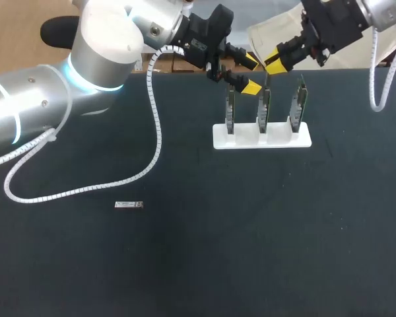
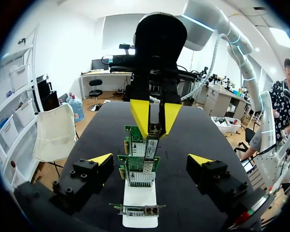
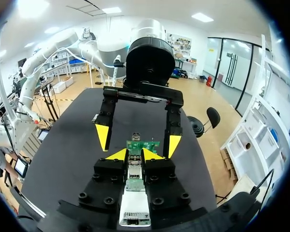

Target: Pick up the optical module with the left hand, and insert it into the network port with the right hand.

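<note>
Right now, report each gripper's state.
Left gripper: open, holding nothing.
Right gripper: closed on a module.

Bright, even light from overhead, shadows lost against the matte black table (image 1: pixel 251 251), strong glare on the glossy white shell of the left arm (image 1: pixel 105 46), its blue ring glowing, wrist views equally well lit.

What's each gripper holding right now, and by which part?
Right gripper pinches the optical module by its long sides. Left gripper open, empty.
</note>
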Tool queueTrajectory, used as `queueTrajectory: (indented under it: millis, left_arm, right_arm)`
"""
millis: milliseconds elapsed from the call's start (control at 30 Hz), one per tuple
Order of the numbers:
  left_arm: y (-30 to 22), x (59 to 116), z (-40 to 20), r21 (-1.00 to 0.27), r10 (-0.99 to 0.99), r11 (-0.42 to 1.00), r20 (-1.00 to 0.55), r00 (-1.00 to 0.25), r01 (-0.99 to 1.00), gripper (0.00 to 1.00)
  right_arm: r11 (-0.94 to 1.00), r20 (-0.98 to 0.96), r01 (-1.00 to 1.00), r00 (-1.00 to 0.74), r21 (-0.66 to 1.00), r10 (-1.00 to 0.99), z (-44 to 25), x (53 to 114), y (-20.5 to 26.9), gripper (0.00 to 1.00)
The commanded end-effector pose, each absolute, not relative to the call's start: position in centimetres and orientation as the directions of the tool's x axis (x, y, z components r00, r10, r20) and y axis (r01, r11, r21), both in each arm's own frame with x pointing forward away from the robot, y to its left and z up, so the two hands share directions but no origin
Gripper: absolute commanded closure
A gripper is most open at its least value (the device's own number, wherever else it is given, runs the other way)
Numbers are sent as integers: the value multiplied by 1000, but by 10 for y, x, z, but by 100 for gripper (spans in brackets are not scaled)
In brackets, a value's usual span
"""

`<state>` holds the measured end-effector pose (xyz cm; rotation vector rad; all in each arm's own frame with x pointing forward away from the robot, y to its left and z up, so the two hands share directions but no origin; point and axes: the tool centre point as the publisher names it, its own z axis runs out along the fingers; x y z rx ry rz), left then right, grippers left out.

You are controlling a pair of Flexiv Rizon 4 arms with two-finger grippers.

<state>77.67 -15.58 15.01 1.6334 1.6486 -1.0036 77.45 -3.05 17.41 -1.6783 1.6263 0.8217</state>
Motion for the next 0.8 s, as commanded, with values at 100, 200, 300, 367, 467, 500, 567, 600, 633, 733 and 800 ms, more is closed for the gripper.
queueTrajectory:
  millis: [100,200,300,367,467,500,567,600,633,733,800]
  left_arm:
    - [-156,779,150,-100,540,-48,-840,-59,994,0]
    - [-156,779,150,-100,540,-48,-840,-59,994,0]
    - [-156,779,150,-100,540,-48,-840,-59,994,0]
    - [-156,779,150,-100,540,-48,-840,-59,994,0]
    - [-156,779,150,-100,540,-48,-840,-59,994,0]
    - [-156,779,150,-100,540,-48,-840,-59,994,0]
    - [-156,779,150,-100,540,-48,-840,-59,994,0]
    - [-156,779,150,-100,540,-48,-840,-59,994,0]
    - [-156,779,150,-100,540,-48,-840,-59,994,0]
    - [-156,779,150,-100,540,-48,-840,-59,994,0]
    - [-156,779,150,-100,540,-48,-840,-59,994,0]
  right_arm:
    - [-13,-806,-1000,31,-28,-592,173,771,-31,100]
    - [-12,-807,-1000,29,-27,-589,172,771,-30,100]
    - [-12,-808,-1000,28,-26,-588,171,772,-29,100]
    - [-11,-810,-1000,27,-25,-586,171,773,-29,100]
    - [-11,-811,-1000,24,-22,-584,171,773,-29,100]
    - [-11,-811,-1000,25,-23,-585,171,773,-29,100]
    - [-11,-810,-1000,23,-21,-586,170,774,-29,100]
    - [-11,-809,-1000,23,-21,-587,170,774,-29,100]
    - [-11,-809,-1000,23,-21,-588,170,774,-29,100]
    - [-9,-810,-1000,22,-21,-586,170,774,-30,100]
    - [-8,-813,-1000,24,-24,-581,171,774,-30,100]
